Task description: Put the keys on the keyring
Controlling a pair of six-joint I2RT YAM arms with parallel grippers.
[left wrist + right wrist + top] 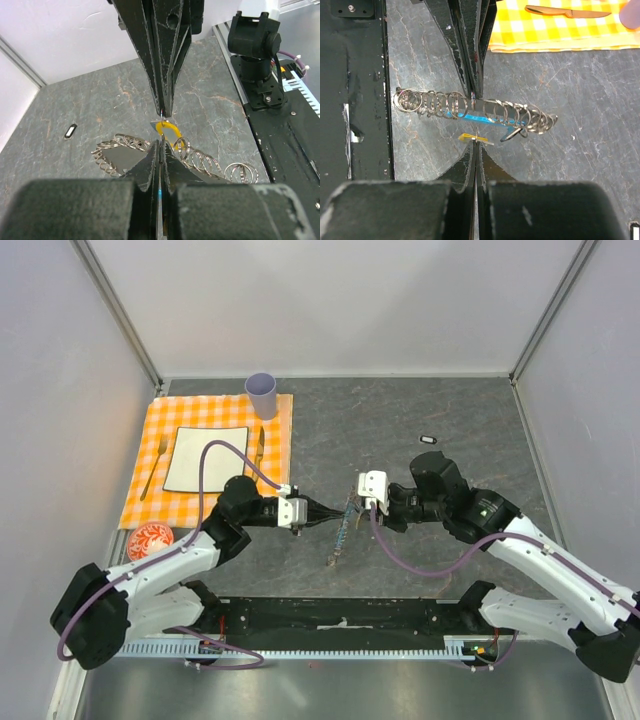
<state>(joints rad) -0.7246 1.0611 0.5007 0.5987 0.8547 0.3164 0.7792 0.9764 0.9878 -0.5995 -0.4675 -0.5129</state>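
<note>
Top external: keyring [341,532] held between both hands, over the counter [430,420]
yellow key [468,138]: just beside the keyring's blue section [475,119]
right hand [476,145]: pressed together; pinching the yellow key's edge
left hand [161,145]: pressed together; clamped on the keyring's chain
black key [429,439]: on the counter; well apart from the keyring, to its far right
checked mat [145,455]: left of the keyring; plate [205,460] on it

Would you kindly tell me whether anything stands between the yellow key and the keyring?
Nothing visible does. The yellow key sits at the tips of the right gripper, close beside the keyring, with no other object in the gap.
</note>
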